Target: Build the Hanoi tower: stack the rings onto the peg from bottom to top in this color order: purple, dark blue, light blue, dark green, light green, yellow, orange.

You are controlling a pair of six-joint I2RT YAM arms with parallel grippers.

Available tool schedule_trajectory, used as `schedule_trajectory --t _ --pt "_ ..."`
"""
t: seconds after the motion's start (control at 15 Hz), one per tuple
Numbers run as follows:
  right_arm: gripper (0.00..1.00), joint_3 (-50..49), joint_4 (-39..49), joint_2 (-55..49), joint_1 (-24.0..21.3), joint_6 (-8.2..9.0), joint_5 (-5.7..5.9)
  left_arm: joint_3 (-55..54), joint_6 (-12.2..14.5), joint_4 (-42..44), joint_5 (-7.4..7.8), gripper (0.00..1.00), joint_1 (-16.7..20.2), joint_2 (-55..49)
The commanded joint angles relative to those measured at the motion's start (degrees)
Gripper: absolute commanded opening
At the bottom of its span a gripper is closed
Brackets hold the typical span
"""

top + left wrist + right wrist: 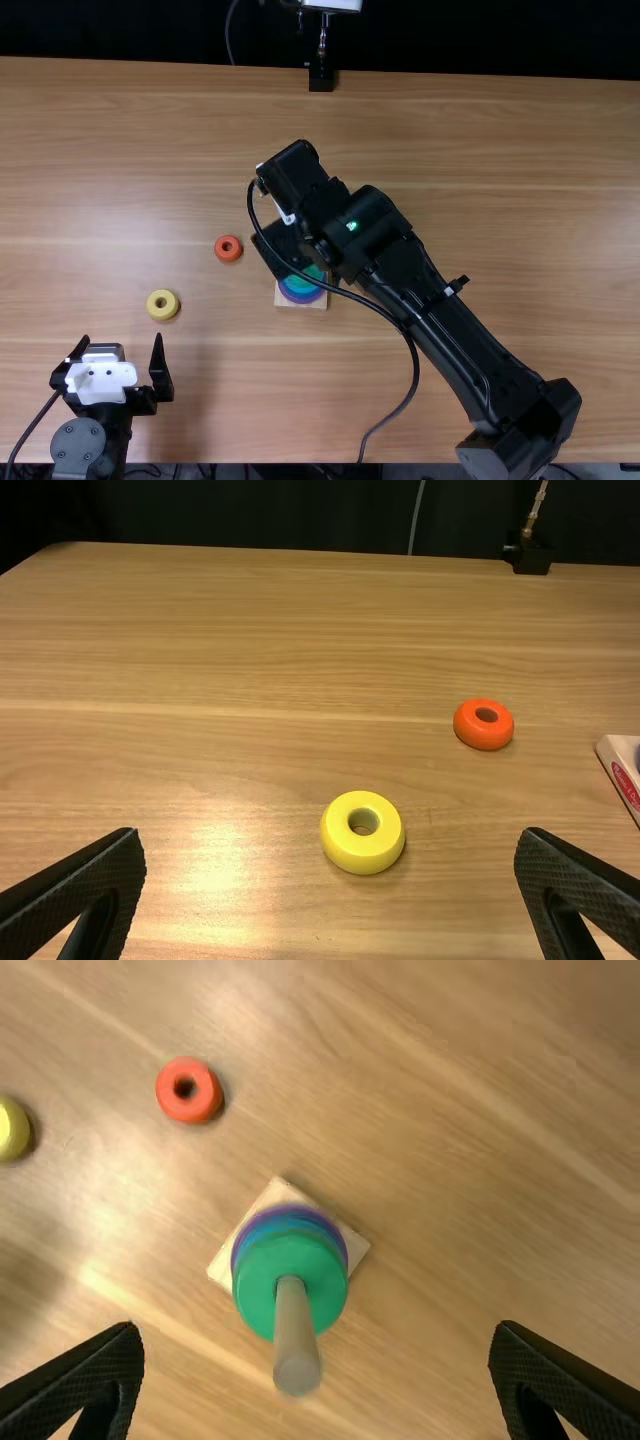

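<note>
A green ring [257, 1280] sits uppermost on the peg [293, 1320], right claw [318, 1328] spread above; I judge the yellow ring [362, 855] on the surface [500, 180] comes next; my left claw [121, 340], also spread, must straddle it; orange ring [480, 737] last

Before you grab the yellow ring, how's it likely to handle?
The yellow ring looks stiff, so it probably won't squash. Its rounded, glossy sides might slip a little. Lying flat, it would likely slide if pushed, but could roll if stood on edge.
</note>
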Motion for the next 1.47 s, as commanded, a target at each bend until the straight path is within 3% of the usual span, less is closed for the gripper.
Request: schedule_trajectory --t 0.0,0.07,0.2,0.4,0.47,0.53,0.67,0.73,1.0,1.2,1.27,1.33,1.4 --pt "1.00 0.86 4.22 0.69 0.02 -0.49 0.65 -6.04 -0.01 -4.78 -0.48 1.00 0.01 -0.67" --pt "1.00 -0.72 9.50 0.25 -0.59 -0.60 0.65 -6.04 -0.01 -4.89 -0.48 1.00 0.01 -0.67" --pt "1.00 -8.28 18.67 -6.07 -6.92 -0.49 0.44 -6.04 -0.01 -4.78 -0.48 1.00 0.01 -0.67" --pt "1.00 -24.10 43.56 -16.88 -13.86 -0.81 0.13 -6.04 -0.01 -4.78 -0.48 1.00 0.01 -0.67" --pt "1.00 -27.70 47.15 -19.17 -15.53 -0.91 0.13 -6.04 -0.01 -4.89 -0.48 1.00 0.01 -0.67" --pt "1.00 -29.90 47.25 -21.10 -17.47 -1.02 -0.30 -6.04 -0.01 -4.78 -0.48 1.00 0.01 -0.67" --pt "1.00 -37.46 47.47 -23.56 -20.28 -0.91 -2.93 -6.04 -0.01 -4.89 -0.48 1.00 0.01 -0.67" --pt "1.00 -42.03 47.57 -25.59 -21.25 -0.91 -3.46 -6.04 -0.01 -4.89 -0.48 1.00 0.01 -0.67" --pt "1.00 -60.57 47.99 -34.99 -25.64 -0.70 -3.14 -6.04 -0.01 -4.89 -0.48 1.00 0.01 -0.67" --pt "1.00 -67.08 46.31 -41.14 -30.30 -0.28 -3.56 -6.04 -0.01 -4.89 -0.48 1.00 0.01 -0.67" --pt "1.00 -68.13 42.93 -41.05 -31.70 -0.39 -4.51 -6.04 -0.01 -4.78 -0.48 1.00 0.01 -0.67" --pt "1.00 -68.31 38.50 -41.14 -33.20 -0.70 -7.47 -6.04 -0.01 -4.89 -0.48 1.00 0.01 -0.67" --pt "1.00 -67.78 33.54 -40.97 -33.81 -1.02 -9.47 -6.04 -0.01 -4.89 -0.48 1.00 0.01 -0.67"
